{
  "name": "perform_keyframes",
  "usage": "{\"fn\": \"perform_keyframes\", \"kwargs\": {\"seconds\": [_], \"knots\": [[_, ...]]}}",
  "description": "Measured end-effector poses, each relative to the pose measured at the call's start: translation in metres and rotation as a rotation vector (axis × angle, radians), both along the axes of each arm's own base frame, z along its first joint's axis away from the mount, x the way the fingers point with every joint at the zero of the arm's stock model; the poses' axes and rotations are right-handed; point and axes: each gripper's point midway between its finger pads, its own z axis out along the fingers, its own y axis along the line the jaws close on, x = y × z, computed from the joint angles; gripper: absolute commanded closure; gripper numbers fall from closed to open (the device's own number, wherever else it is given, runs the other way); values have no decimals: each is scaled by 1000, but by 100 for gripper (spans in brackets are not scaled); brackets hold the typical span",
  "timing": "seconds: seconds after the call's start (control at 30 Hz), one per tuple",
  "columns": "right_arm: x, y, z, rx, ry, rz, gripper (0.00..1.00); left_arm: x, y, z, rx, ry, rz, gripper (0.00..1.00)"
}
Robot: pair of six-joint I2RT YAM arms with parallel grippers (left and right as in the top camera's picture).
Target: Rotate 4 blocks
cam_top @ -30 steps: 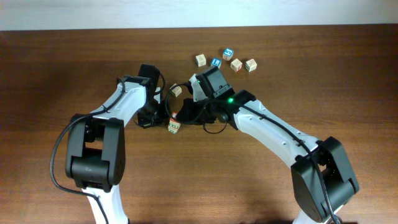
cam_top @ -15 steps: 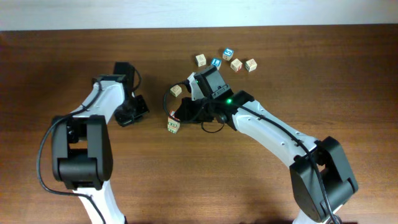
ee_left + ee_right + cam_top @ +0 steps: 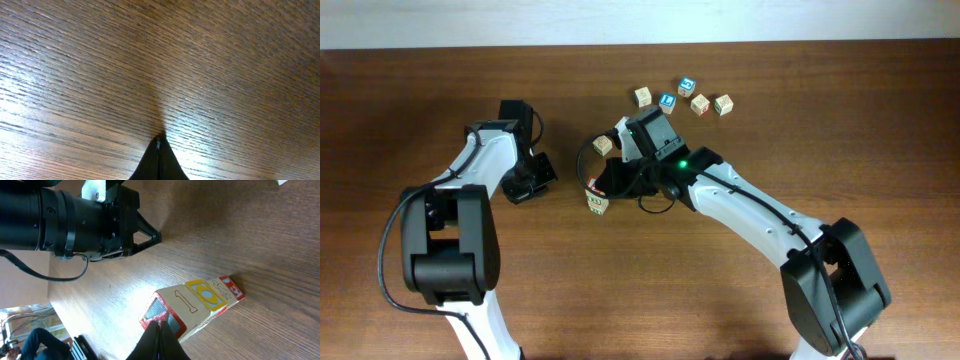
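Note:
A short tower of light-wood blocks [image 3: 192, 305] stands upright on the table, its side faces printed with a "1" and a yellow ring. My right gripper [image 3: 160, 324] is shut, and its tips rest against the tower's red-framed top face. From overhead only one end of that tower [image 3: 598, 204] shows beside the right gripper [image 3: 597, 190]. One more beige block [image 3: 604, 146] sits just behind it. Three beige blocks [image 3: 642, 96] [image 3: 700, 104] [image 3: 723, 104] lie at the back. My left gripper [image 3: 535, 178] is shut over bare wood [image 3: 159, 140], well left of the tower.
Two blue-faced cubes [image 3: 667, 101] [image 3: 687, 85] lie among the back blocks. The left arm's black wrist and gripper [image 3: 100, 225] show in the right wrist view beyond the tower. The table's far edge [image 3: 640, 45] meets a white wall.
My left gripper has pulled away to the left from the tower of blocks and now rests there. The right gripper has shifted slightly left, staying at the tower.

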Motion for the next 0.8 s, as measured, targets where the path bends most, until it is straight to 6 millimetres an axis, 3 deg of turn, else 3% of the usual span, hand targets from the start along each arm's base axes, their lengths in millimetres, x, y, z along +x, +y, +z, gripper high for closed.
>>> {"fn": "perform_keyframes", "kwargs": {"seconds": [0.1, 0.17, 0.27, 0.8], "knots": [[0, 0, 0, -3, 1, 2, 95, 0, 0, 0, 0, 0, 0, 100], [0, 0, 1, -1, 1, 4, 87, 0, 0, 0, 0, 0, 0, 100], [-1, 2, 3, 2, 2, 9, 84, 0, 0, 0, 1, 0, 0, 100], [3, 4, 8, -8, 10, 9, 82, 0, 1, 0, 7, -1, 0, 100]]}}
